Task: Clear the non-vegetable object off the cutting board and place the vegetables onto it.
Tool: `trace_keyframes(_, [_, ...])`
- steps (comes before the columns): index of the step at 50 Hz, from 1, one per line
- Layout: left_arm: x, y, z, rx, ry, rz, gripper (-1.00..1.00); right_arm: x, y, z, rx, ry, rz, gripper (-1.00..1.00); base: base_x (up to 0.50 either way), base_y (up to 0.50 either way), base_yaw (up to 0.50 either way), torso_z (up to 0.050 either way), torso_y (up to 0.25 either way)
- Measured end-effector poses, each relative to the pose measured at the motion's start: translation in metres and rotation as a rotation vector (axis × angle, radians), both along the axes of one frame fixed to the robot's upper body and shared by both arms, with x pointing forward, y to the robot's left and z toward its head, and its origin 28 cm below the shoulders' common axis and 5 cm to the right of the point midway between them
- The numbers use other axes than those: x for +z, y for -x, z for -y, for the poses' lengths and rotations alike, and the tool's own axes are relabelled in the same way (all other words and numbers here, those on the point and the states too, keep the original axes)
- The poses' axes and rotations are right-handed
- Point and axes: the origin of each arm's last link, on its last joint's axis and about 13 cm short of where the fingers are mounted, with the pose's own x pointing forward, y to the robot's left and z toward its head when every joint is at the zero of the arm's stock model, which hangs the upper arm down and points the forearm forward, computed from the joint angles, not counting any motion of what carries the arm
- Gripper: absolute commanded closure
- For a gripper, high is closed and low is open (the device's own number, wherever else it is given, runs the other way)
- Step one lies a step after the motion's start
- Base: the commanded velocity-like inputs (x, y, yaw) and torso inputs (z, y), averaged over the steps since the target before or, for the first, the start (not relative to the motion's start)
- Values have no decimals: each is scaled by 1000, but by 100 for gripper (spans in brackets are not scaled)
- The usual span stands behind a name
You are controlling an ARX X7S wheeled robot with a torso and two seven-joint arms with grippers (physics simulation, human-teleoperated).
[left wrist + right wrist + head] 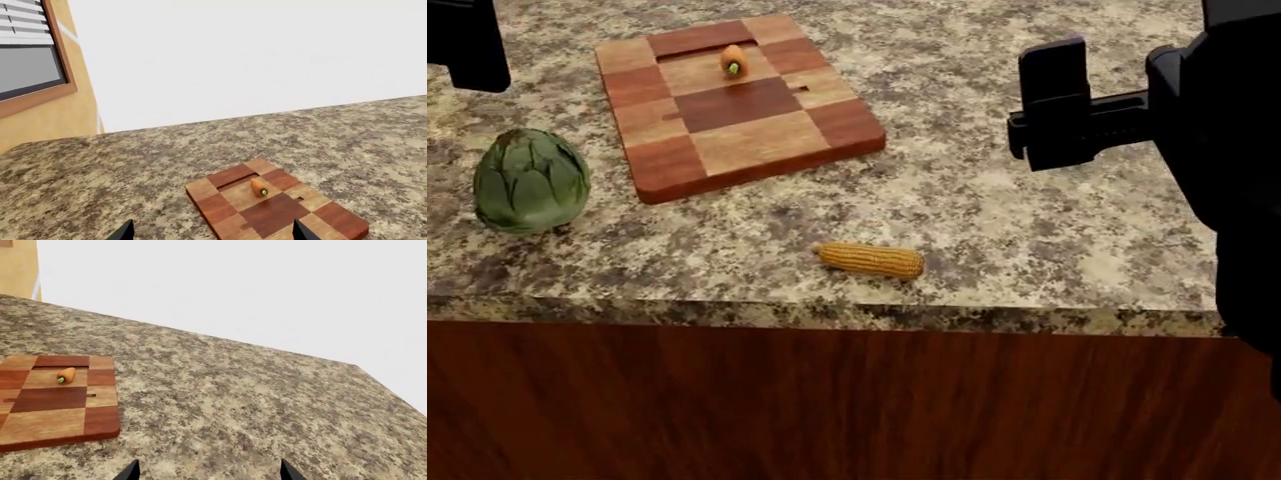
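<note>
The checkered wooden cutting board [761, 140] lies on the granite counter, and the small orange non-vegetable object [734, 60] rests near its far end. It also shows on the cutting board [293, 215] as the orange piece [258, 187] and again as the orange piece [65, 375] on the board [47, 425]. A green artichoke [531, 182] stands left of the board. A yellow corn cob [870, 259] lies near the counter's front edge. My left gripper [210, 232] is open to the left of the board. My right gripper [208, 471] is open over bare counter right of the board.
The granite counter [1028, 220] ends at a front edge above a dark wooden cabinet face [827, 410]. A window with a wooden frame [57, 60] sits on the yellow wall at the far left. The right arm's black body [1174, 110] fills the view's right side.
</note>
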Motion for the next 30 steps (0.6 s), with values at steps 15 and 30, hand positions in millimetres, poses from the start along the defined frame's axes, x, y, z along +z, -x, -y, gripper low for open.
trace_keyframes(15, [2,1,0,-9,3,0,-100,-1,1,0,-2,8,-13,-100,495,239,0,0,0])
trace_keyframes(30, [6,2,0,-7,4,6,-100,-2,1,2,3,-2,-32,-100,500,125,0,0,1])
